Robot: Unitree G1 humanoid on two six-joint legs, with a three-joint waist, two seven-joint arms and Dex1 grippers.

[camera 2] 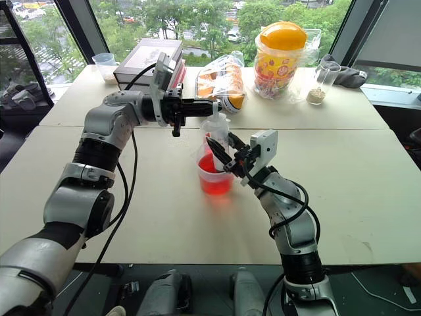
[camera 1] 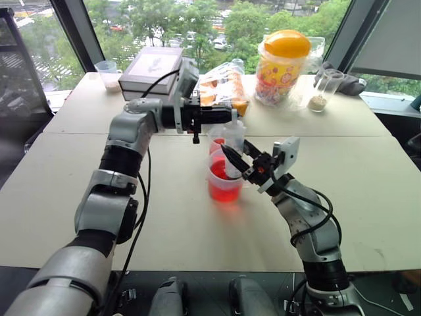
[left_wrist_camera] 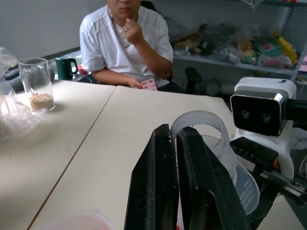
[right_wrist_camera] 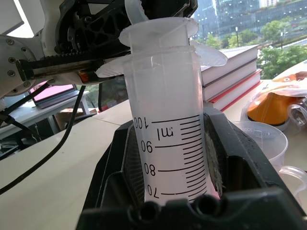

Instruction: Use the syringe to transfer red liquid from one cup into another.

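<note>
Left arm reaches level across to the right, its tool [camera 1: 231, 116] closed tight; right arm bends up and leftward, its tool [camera 1: 230, 158] clamped just below

1 syringe [right_wrist_camera: 169, 120], 2 red cups [camera 1: 224, 181], 2 grippers [camera 1: 231, 155], 1 person [left_wrist_camera: 125, 43]

Table [camera 1: 368, 178]: pale beige, seam running across at 12 o'clock.
Windows [camera 1: 164, 20]: dark-framed, green trees outside.
Shelves [left_wrist_camera: 240, 52]: cluttered.
Light: daylight.
</note>
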